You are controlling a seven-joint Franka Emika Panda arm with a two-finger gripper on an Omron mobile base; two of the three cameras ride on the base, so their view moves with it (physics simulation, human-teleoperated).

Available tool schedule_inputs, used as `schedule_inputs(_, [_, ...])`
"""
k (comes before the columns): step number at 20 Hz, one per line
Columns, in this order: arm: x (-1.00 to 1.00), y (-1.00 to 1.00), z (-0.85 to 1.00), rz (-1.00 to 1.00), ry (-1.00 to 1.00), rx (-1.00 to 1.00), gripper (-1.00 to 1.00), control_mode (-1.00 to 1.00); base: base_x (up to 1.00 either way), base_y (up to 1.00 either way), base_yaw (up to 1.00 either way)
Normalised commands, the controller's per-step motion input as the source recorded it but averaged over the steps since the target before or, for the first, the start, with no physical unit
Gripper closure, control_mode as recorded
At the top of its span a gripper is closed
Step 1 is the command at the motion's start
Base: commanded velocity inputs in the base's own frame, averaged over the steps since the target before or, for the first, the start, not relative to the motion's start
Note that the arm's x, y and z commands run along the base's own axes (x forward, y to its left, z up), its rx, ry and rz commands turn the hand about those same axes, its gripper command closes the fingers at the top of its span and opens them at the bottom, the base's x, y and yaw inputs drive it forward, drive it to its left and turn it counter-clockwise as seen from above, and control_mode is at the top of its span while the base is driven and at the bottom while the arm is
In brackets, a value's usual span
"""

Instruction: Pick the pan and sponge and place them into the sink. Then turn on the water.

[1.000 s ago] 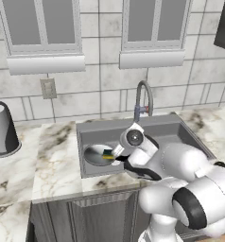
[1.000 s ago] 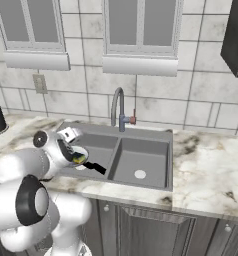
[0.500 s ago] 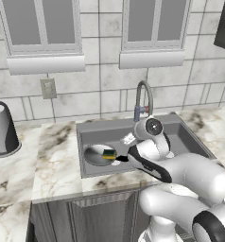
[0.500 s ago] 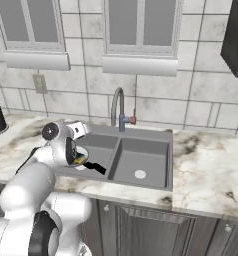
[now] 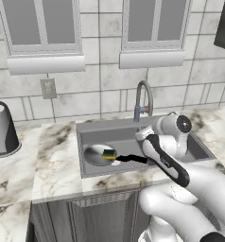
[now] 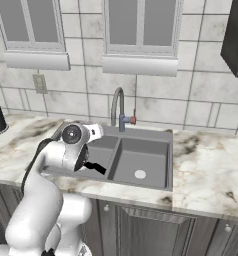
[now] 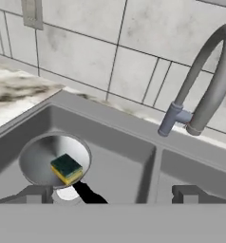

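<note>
A: We find the pan (image 5: 98,154) lying flat in the left basin of the sink (image 5: 86,128), bowl toward the left wall. Its black handle (image 5: 132,159) runs along the front of the basin toward the divider, so the long axis goes roughly left to right across the sink.

B: We agree from the hand view: the pan (image 7: 43,159) sits at the lower left and its handle (image 7: 89,193) slants down toward the camera. The sponge (image 7: 66,168) rests inside the pan, near the handle side, green layer up, yellow edge showing.

A: In the left base view the sponge (image 5: 109,153) shows at the pan's right rim, its longer side roughly in line with the handle.

B: And the gripper (image 7: 112,193)? We see its two finger tips (image 7: 33,194) standing far apart, with nothing between them.

A: Wide open and empty, yes. It hangs above the sink's front part, looking toward the faucet (image 7: 207,78).

B: The faucet (image 6: 118,107) arches behind the divider, spout bending forward over the sink. We see no stream under it.
</note>
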Motion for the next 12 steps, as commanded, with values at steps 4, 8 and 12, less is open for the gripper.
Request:
schedule_inputs(4, [-0.43, -0.34, 0.02, 0.00, -0.15, 0.07, -1.00, -1.00, 0.00, 0.00, 0.00])
schedule_inputs(8, [-0.43, -0.25, 0.00, 0.00, -0.19, 0.00, -1.00, -1.00, 0.00, 0.00, 0.00])
schedule_inputs(12, [-0.30, -0.25, 0.00, 0.00, -0.16, 0.00, -1.00, -1.00, 0.00, 0.00, 0.00])
